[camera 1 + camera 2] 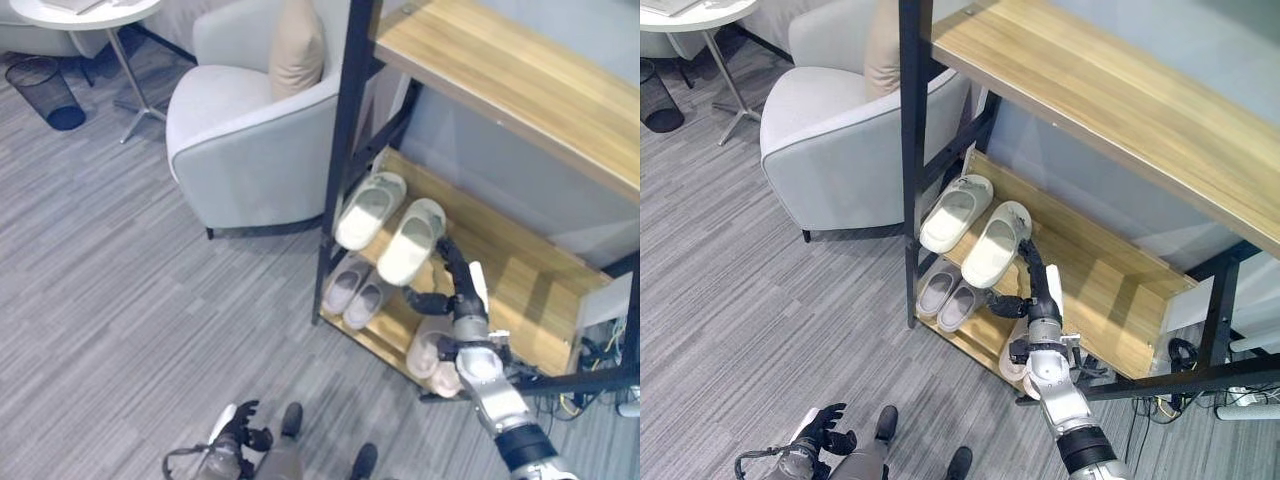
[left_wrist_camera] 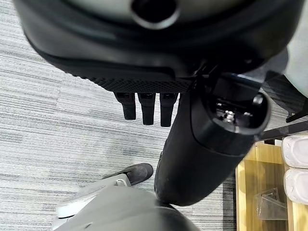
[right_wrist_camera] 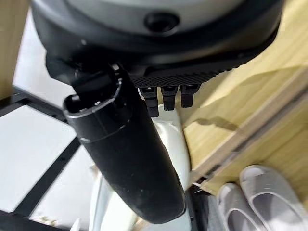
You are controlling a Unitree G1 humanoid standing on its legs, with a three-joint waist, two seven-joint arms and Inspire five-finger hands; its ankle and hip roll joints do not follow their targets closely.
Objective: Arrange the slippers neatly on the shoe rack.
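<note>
Reaching into the shoe rack [image 1: 352, 150], the right hand [image 1: 452, 290] has its fingers and thumb around the heel end of a white slipper [image 1: 411, 242] on the middle shelf [image 1: 520, 270]; in the right wrist view the thumb lies over the pale slipper while the fingers [image 3: 166, 98] extend past it. A second white slipper [image 1: 369, 209] lies just beside the first, toward the rack's upright post, both pointing inward at a slant. On the bottom shelf [image 1: 385, 335] a grey pair [image 1: 355, 290] sits side by side near the post, and a pinkish pair [image 1: 432, 352] lies below the right wrist. Low beside the robot, well apart from the rack, the left hand [image 1: 243, 428] hangs with loosely curled fingers, holding nothing. An armchair [image 1: 250, 130] stands on the floor beside the rack.
</note>
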